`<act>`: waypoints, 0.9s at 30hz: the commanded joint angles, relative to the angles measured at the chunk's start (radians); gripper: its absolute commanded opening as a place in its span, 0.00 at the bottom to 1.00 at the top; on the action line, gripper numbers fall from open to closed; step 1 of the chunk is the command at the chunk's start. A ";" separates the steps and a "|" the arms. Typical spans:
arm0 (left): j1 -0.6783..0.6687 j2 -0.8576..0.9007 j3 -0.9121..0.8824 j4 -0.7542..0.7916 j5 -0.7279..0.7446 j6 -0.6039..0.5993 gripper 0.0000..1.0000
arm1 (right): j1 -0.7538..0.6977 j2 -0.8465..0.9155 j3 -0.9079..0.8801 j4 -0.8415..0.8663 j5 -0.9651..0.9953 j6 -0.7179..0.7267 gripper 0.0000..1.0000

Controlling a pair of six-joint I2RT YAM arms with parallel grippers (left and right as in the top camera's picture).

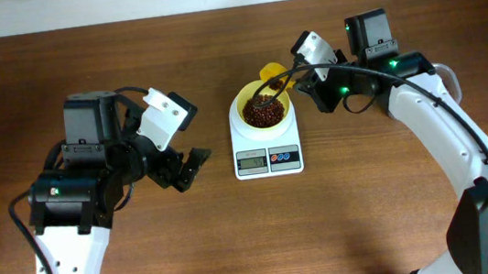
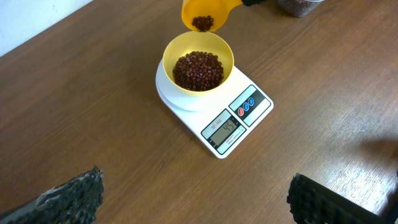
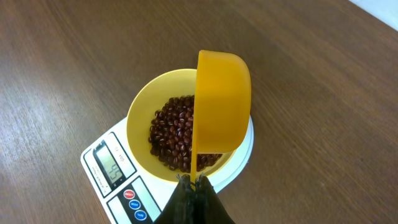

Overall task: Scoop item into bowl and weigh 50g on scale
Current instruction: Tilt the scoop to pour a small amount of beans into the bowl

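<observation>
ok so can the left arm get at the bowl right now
Probably yes, from the side: the left gripper is open with bare table between it and the scale. From above is harder, since the scoop in the right gripper hangs over the bowl.

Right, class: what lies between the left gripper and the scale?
Only bare table: the overhead view shows plain wood between the open left gripper and the scale, with nothing on it. The left wrist view agrees.
</observation>
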 commanded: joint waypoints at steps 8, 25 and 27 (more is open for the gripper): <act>0.004 -0.004 0.018 0.001 -0.004 0.013 0.99 | 0.027 -0.025 0.004 -0.010 0.000 0.004 0.04; 0.004 -0.004 0.018 0.001 -0.004 0.013 0.99 | 0.026 -0.025 0.004 -0.046 -0.106 0.044 0.04; 0.004 -0.004 0.018 0.001 -0.004 0.013 0.99 | 0.026 -0.025 0.004 -0.046 -0.109 0.092 0.04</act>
